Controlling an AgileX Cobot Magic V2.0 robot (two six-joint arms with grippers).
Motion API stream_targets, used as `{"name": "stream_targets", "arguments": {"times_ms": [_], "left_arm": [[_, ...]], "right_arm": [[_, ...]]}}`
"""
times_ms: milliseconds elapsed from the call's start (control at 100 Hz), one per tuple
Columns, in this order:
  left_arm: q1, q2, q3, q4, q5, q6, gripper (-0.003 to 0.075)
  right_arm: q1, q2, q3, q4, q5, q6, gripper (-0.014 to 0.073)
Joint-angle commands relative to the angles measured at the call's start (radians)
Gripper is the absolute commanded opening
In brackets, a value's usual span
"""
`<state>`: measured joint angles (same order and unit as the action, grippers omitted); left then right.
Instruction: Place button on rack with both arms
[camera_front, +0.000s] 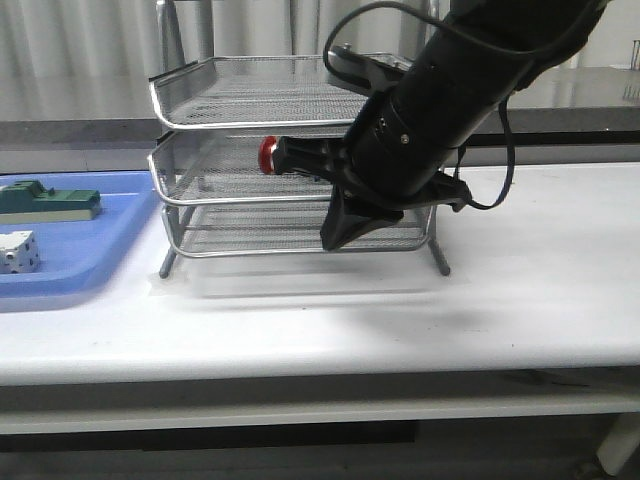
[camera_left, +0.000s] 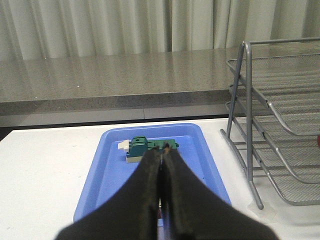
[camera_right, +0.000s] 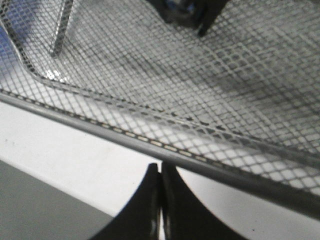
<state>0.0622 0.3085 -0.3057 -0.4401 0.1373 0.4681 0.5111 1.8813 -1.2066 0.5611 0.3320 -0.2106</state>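
Presently: one button (camera_front: 277, 156), red cap leftward, lay in the middle tier of one three-tier rack (camera_front: 200, 120), centre frame. Right gripper (camera_right: 160, 200): clenched, empty, before the rack. Left gripper (camera_left: 162, 185): clenched, empty, over one blue tray (camera_left: 112, 170) holding one green block (camera_left: 140, 146).

blue tray (camera_front: 100, 250) | green block (camera_front: 50, 202) | white dotted cube (camera_front: 18, 251)

Button (camera_front: 283, 156) in the rack's (camera_front: 200, 200) middle tier; tray (camera_front: 110, 240) to its left.
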Motion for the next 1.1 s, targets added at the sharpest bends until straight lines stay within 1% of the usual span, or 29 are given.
{"name": "stream_targets", "arguments": {"times_ms": [0,80,210,380,610,900,1090], "left_arm": [[0.003,0.006,-0.028,-0.013,-0.077,-0.01,-0.0021],[0.003,0.006,-0.028,-0.013,-0.077,-0.01,-0.0021],[0.003,0.006,-0.028,-0.013,-0.077,-0.01,-0.0021],[0.003,0.006,-0.028,-0.013,-0.077,-0.01,-0.0021],[0.003,0.006,-0.028,-0.013,-0.077,-0.01,-0.0021],[0.003,0.006,-0.028,-0.013,-0.077,-0.01,-0.0021],[0.003,0.006,-0.028,-0.013,-0.077,-0.01,-0.0021]], "right_arm": [[-0.004,-0.059,-0.032,-0.01,0.007,-0.01,-0.0067],[-0.004,-0.072,-0.032,-0.025,0.033,-0.01,-0.0067],[-0.004,-0.112,-0.023,-0.085,0.055,-0.01,-0.0057],[-0.03,-0.203,0.038,-0.137,0.056,-0.009,-0.0057],[-0.137,-0.388,0.168,-0.178,0.052,-0.009,-0.0057],[-0.285,-0.686,0.357,-0.2,0.047,-0.009,-0.0057],[-0.329,-0.875,0.447,-0.206,0.041,-0.009,-0.0057]]}}
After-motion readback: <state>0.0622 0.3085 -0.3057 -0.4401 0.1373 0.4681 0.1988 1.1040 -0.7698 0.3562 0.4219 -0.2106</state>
